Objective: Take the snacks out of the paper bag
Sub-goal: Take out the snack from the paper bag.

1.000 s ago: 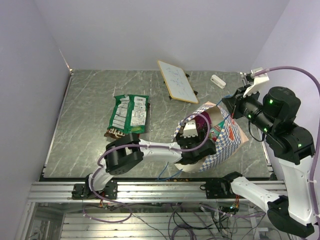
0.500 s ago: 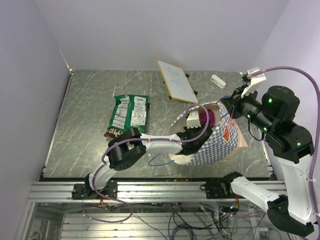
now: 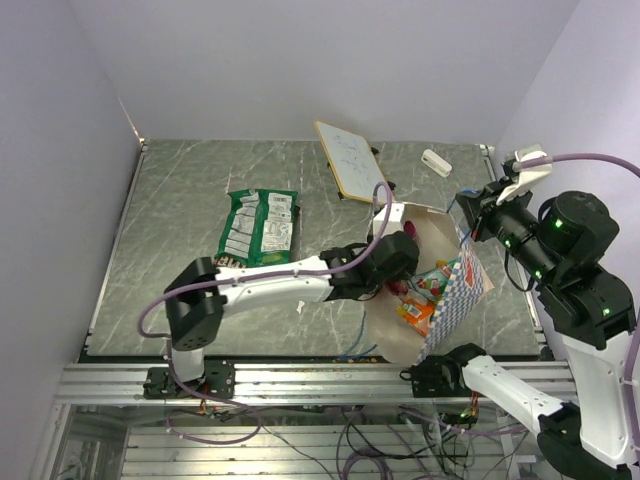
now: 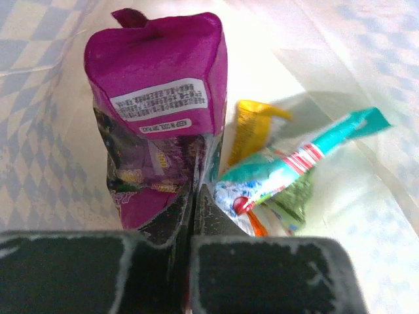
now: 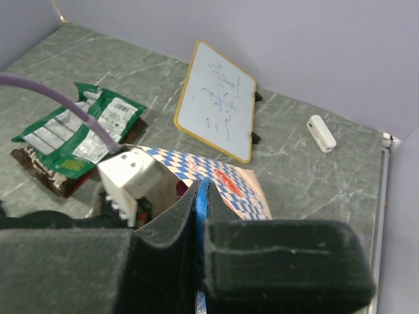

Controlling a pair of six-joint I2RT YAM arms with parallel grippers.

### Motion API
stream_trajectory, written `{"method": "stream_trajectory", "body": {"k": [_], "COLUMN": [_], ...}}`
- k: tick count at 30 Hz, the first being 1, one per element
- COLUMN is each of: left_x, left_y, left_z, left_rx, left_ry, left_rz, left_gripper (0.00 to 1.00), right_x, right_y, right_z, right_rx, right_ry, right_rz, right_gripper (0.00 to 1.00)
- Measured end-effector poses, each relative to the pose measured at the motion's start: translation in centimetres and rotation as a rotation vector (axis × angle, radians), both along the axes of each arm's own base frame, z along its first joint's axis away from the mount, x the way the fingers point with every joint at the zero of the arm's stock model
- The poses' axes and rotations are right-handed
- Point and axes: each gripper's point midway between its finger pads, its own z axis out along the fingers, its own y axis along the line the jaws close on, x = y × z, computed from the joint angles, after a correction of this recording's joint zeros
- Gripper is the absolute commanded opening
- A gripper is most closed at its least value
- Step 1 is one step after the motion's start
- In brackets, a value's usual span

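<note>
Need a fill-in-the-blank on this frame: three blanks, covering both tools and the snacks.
1. The snack packet clamped in the left tool is ___ in colour.
2. The right tool is shut on the edge of the ___.
3. The upper loose packet lying on the table is ___.
Missing words: magenta; paper bag; green.
</note>
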Motion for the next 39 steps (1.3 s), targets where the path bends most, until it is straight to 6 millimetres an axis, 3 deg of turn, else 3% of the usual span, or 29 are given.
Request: {"method": "stream_trajectory", "body": {"k": [7,16,19,25,30,35,39], "left_x": [-3.1,-6.9,-7.5,-6.9,-5.8,-2.9,1.0], "left_y": [1.3,3.5,5.1,7.7,10.8,15.0,20.1], "left_z": [5.4,8.9,11.2,17.2,20.6,23.9,25.6], "left_rx": [-0.047,-0.020,0.001,-0.029,-0.020,-0.041,-0.078], "left_ry": [0.018,0.027,0.017,-0.029,-0.040,-0.050,-0.054], "left_rz": [-0.169,-0.304,-0.301,-0.235,-0.158,-0.052,0.092], "left_gripper": [0.07,0.07,0.07,0.07,0.07,0.07,0.07], "right_x": [0.5,0.8,0.7,1.2,1.8,2.4,2.7], "right_y": [-1.0,-1.1,-1.1,-0.9,-0.6,-0.7,-0.8], "right_z": [0.0,0.0,-0.1,-0.6,-0.6,-1.0,-1.2], "right_rx": [0.012,0.042,0.049,0.059,0.059,0.047,0.030], "right_ry": [-0.020,-0.032,-0.035,-0.026,-0.022,-0.010,-0.007], "right_rz": [-0.066,-0.090,-0.091,-0.092,-0.094,-0.109,-0.116], "right_gripper": [0.00,0.00,0.00,0.00,0.00,0.00,0.00]}}
